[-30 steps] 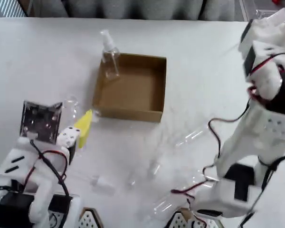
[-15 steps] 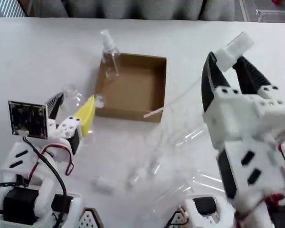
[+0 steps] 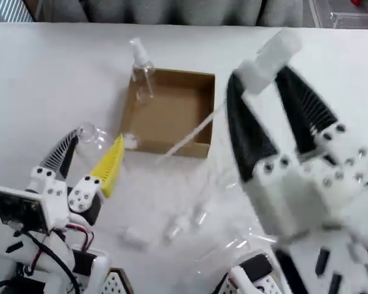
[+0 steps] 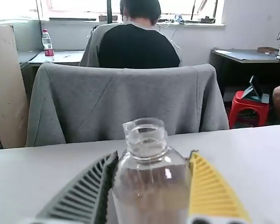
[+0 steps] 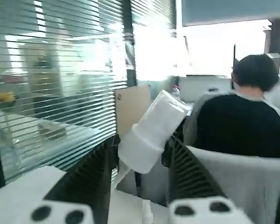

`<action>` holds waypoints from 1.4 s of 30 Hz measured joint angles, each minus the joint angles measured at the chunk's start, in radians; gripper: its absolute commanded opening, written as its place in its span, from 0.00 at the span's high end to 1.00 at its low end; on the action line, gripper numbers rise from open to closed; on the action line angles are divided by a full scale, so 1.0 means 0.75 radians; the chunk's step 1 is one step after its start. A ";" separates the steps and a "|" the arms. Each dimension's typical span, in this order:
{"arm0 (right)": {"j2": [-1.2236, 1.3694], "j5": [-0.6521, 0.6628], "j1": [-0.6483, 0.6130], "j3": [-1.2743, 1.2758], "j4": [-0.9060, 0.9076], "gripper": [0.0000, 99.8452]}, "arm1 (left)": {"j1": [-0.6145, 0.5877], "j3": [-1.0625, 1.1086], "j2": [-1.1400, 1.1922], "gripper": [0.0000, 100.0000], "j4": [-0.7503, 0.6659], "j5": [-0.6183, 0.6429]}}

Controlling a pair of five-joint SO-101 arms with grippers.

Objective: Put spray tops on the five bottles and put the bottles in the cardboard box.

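Left gripper (image 4: 153,157) clenched on clear plastic open-necked bottle (image 4: 149,186), upright beside brown cardboard box (image 3: 165,147). Right gripper (image 3: 259,76) pinches white spray top (image 3: 271,55) aloft. We'd thread its thin dip tube (image 3: 187,138) into the neck first, then lower squarely.

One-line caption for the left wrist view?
Left gripper clamps an open-necked clear bottle between its grey and yellow fingers.

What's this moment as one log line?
left gripper: holds open bottle | right gripper: holds spray top | cardboard box: capped bottle at corner
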 measured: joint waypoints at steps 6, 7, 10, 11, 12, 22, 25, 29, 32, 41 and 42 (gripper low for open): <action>-0.139 0.258 -0.301 0.190 -0.027 0.98 | 0.070 0.006 -0.035 0.98 0.012 0.000; -0.151 0.264 -0.317 0.217 -0.053 0.98 | 0.104 0.006 -0.049 0.98 0.027 -0.010; -0.158 0.276 -0.329 0.291 -0.176 0.98 | 0.229 0.006 -0.096 0.98 0.096 -0.106; -0.155 0.276 -0.333 0.317 -0.221 0.98 | 0.266 0.006 -0.115 0.98 0.119 -0.131; -0.153 0.278 -0.333 0.344 -0.266 0.98 | 0.291 0.006 -0.133 0.98 0.141 -0.145; 0.039 0.284 -0.336 0.387 -0.446 0.98 | 0.338 0.119 -0.166 0.98 0.219 -0.164; 0.072 0.303 -0.336 0.387 -0.475 0.98 | 0.338 0.137 -0.166 0.98 0.219 -0.164; 0.125 0.399 -0.336 0.387 -0.477 0.98 | 0.338 0.137 -0.166 0.98 0.219 -0.164; 0.162 0.432 -0.336 0.387 -0.477 0.98 | 0.338 0.137 -0.166 0.98 0.219 -0.164; 0.172 0.442 -0.338 0.387 -0.477 0.98 | 0.338 0.137 -0.166 0.98 0.219 -0.164; 0.172 0.442 -0.338 0.387 -0.460 0.98 | 0.338 0.137 -0.166 0.98 0.219 -0.164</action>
